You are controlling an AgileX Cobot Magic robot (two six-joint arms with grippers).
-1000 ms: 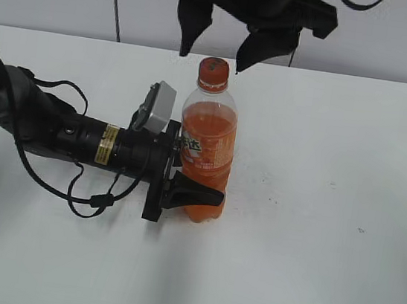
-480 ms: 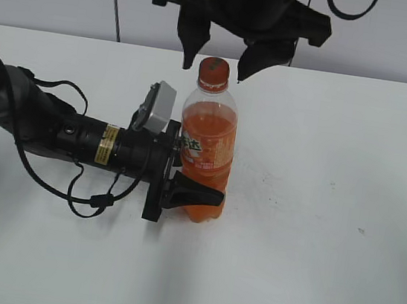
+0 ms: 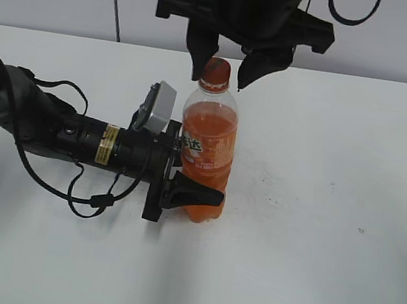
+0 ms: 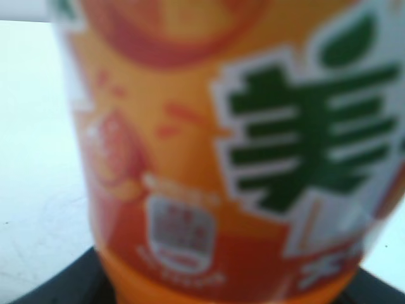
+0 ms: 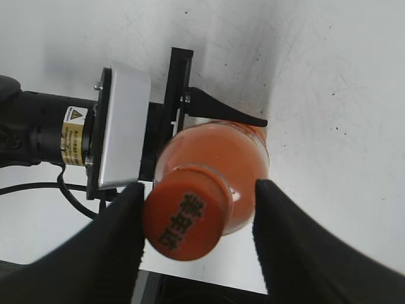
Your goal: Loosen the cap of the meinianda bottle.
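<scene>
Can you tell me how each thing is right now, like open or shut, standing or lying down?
meinianda bottle: standing upright on the table, full of orange soda.
cap: on the bottle.
left gripper: shut on the bottle's body from the side.
right gripper: open, one finger on each side of the cap, not squeezing it yet.
table: white, bare around the bottle.

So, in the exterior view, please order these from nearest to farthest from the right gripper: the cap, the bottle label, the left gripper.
From the right gripper:
1. The cap, between its fingers, at the top.
2. The bottle label, lower, on the bottle's middle.
3. The left gripper, lowest, clamped near the bottle's base.
</scene>
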